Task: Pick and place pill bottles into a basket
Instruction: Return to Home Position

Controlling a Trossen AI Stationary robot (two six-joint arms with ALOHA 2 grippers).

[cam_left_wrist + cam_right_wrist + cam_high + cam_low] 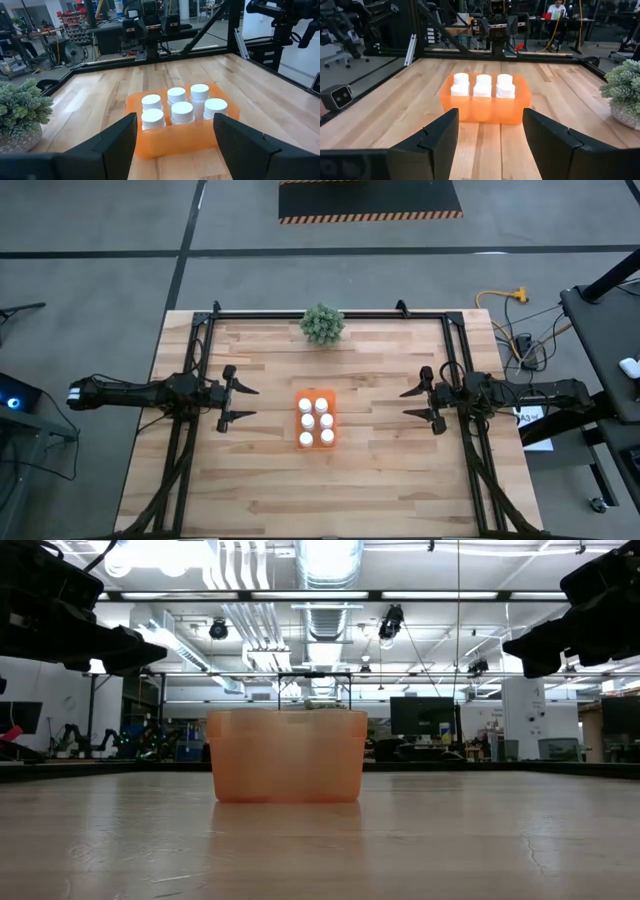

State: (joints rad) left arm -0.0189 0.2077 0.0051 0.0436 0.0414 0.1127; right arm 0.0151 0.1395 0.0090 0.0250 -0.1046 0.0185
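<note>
Hidden at table height behind the basket (287,755) wall: six bottles (306,421), standing two by three inside. Well apart from the basket on either side, spread and empty: left gripper (255,402), right gripper (404,404).

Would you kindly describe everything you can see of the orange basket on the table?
The basket is a small, bright orange, rectangular tub of slightly translucent plastic with rounded corners. It stands upright on the wooden table, near its middle, apart from the plant. Six white-capped pill bottles stand inside in two rows of three, caps no higher than the rim. Neither the left tool nor the right tool, both open, touches it.
</note>
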